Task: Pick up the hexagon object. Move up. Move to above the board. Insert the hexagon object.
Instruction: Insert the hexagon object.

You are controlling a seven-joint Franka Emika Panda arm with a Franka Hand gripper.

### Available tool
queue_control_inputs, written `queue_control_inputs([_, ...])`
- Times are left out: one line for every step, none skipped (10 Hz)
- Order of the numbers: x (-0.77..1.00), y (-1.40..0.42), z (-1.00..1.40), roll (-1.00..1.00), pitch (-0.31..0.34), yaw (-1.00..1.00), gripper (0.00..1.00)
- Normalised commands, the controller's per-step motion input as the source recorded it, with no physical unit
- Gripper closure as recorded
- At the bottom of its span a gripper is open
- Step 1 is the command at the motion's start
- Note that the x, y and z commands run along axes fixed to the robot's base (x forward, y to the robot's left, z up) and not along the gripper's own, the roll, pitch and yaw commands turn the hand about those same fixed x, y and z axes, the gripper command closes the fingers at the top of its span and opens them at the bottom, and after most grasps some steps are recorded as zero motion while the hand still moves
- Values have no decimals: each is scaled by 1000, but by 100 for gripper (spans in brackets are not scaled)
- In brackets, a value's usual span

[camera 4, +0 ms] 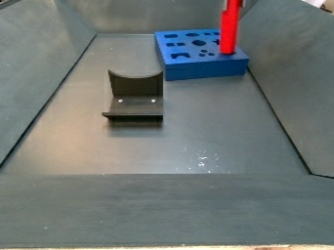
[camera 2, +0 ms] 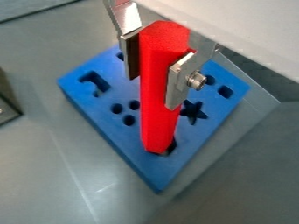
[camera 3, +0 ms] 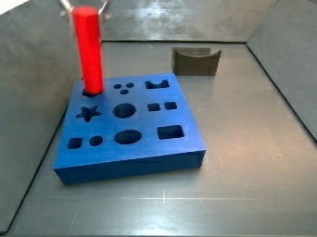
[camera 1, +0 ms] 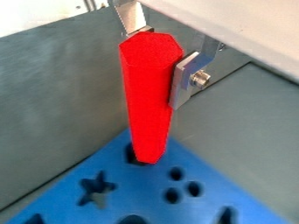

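Note:
The hexagon object (camera 3: 88,51) is a tall bright red rod, held upright. My gripper (camera 2: 156,63) is shut on its upper part, one silver finger (camera 1: 187,79) on each side. The rod's lower end is at the edge of a hole at a corner of the board (camera 3: 136,139), next to the star hole (camera 3: 88,114). The board is a thick blue block with several shaped holes. Both wrist views show the rod (camera 1: 149,96) still outside the hole. A side view shows the rod (camera 4: 229,27) standing on the board (camera 4: 189,61), with the gripper mostly cut off by the frame.
The dark fixture (camera 3: 196,61) stands on the grey floor behind the board, and also shows in a side view (camera 4: 131,98). Grey walls (camera 3: 186,23) enclose the floor on all sides.

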Motion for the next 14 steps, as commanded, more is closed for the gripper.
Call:
queue_control_inputs([0,0,-6,-4,0,0,100])
queue_control_inputs([-166,0,-149,0,-1,0,100])
queue_control_inputs([-514,-209,-349,0,0,-46,100])
queue_control_inputs([-297,-260,-277,-37,-24,-134,100])
queue_control_inputs([-106,-57,0,0,0,-23,100])
queue_control_inputs([17,0,0,0,0,0,100])
queue_control_inputs([420,-6,-100,-133,-9,-497,100])
queue_control_inputs([529,0,-80,-261,-43,-577,100])
queue_control_inputs([529,0,-57,-210,-40,-500,100])
queue_control_inputs([0,0,0,0,0,-17,100])
queue_control_inputs([0,46,0,0,0,0,100])
queue_control_inputs([177,697,-117,-230,0,-31,100])
queue_control_inputs([180,680,-37,-214,0,-40,100])
queue_control_inputs([0,0,0,0,0,-6,100])
